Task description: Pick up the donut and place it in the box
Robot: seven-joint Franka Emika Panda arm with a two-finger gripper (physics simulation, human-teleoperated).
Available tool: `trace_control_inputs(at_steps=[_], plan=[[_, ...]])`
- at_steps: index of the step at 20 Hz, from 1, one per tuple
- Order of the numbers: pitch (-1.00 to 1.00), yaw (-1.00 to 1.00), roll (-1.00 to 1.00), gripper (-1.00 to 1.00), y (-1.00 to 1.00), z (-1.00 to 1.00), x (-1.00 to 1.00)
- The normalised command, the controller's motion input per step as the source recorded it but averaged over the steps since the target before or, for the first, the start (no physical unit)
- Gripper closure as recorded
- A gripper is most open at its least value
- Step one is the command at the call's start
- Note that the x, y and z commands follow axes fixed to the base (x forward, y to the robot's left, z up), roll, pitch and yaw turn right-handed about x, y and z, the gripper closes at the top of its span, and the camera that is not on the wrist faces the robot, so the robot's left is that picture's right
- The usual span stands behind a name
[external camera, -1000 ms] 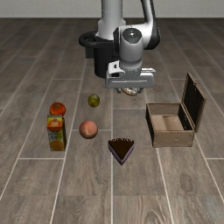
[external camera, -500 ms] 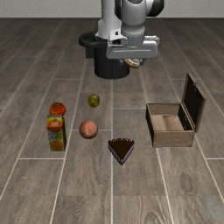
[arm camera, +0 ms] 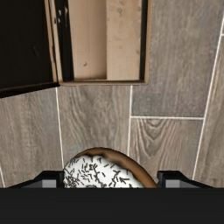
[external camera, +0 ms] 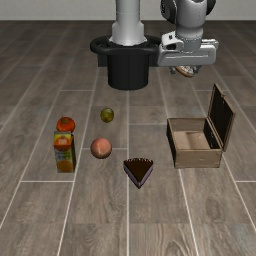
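My gripper (external camera: 186,68) hangs high in the exterior view, lifted well above the floor and short of the box. It is shut on the donut (external camera: 185,69), which shows white icing with dark sprinkles (arm camera: 103,171) between my fingertips in the wrist view. The brown box (external camera: 195,142) stands open on the floor at the exterior view's right, its dark lid (external camera: 222,112) upright. From my hand the box's tan inside (arm camera: 105,39) lies ahead of the donut with the dark lid (arm camera: 26,44) beside it.
On the wooden floor at the exterior view's left sit an olive-green fruit (external camera: 107,115), a peach (external camera: 100,148), a tomato (external camera: 66,125), a juice carton (external camera: 65,154) and a chocolate cake slice (external camera: 138,171). The robot's black base (external camera: 128,62) stands behind.
My gripper has risen with the donut and swung toward the exterior view's right, from above the floor's middle to near the box. The other things have not moved.
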Motion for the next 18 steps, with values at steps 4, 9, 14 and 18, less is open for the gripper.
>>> trace_control_inputs(at_steps=[4,9,14,18], plan=[[0.00,0.00,0.00,1.00,0.25,0.00,0.75],[0.00,0.00,0.00,1.00,0.00,0.00,1.00],[0.00,0.00,0.00,1.00,0.00,0.00,1.00],[0.00,0.00,0.00,-1.00,0.00,0.00,0.25]])
